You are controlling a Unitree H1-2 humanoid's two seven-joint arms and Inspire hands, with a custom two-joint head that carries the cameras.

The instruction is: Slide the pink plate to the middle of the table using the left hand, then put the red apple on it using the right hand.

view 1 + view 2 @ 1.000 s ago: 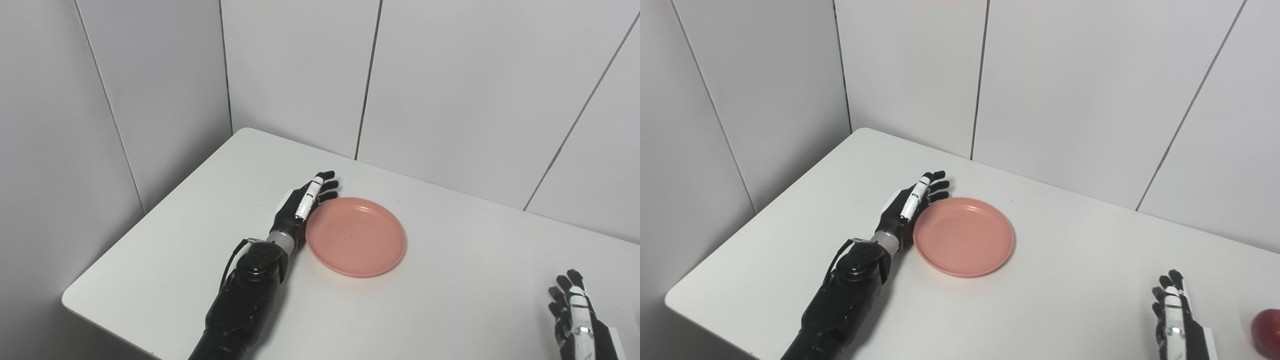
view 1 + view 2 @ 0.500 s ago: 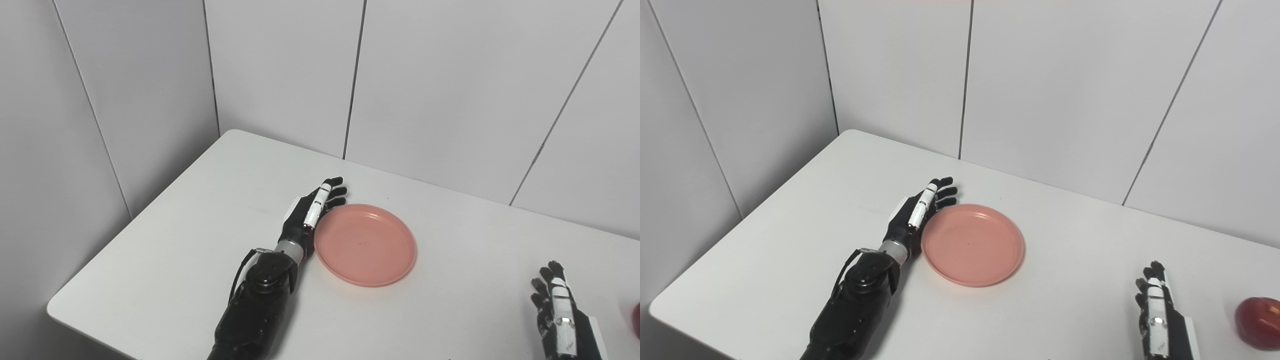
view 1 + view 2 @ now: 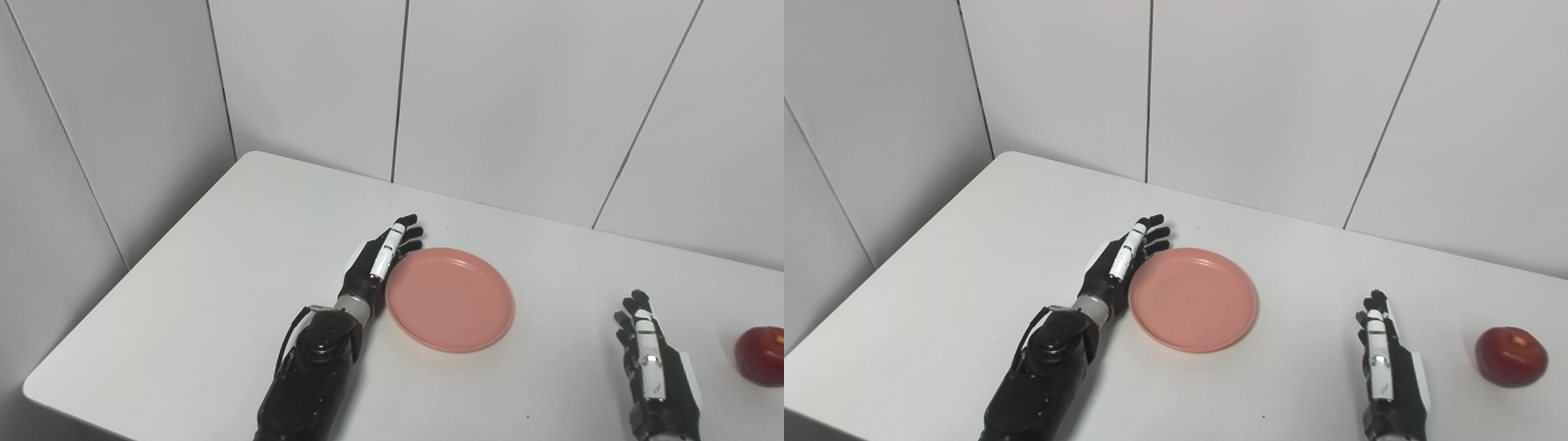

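Left eye view shows the left hand (image 3: pixel 381 260), black with a white strip along one finger, lying edge-on with fingers straight and together against the left rim of the round, shallow pink plastic plate (image 3: pixel 450 299) — holding nothing, only pressing sideways. The plate sits flat on the white bench (image 3: pixel 202 288), a little right of the frame's centre. At lower right the right hand (image 3: pixel 1383 361) rests edge-on, fingers extended and empty, with the shiny red apple (image 3: pixel 1511 356) well apart from it near the right edge. One likely risk is that the push lands off the plate's centre line, so the light plate spins or slips away from the fingers instead of travelling straight. Fingers riding up over the low rim could tip it. Later, the round apple may roll away from the right hand's first touch — toward the bench's right side, whose edge lies out of view.
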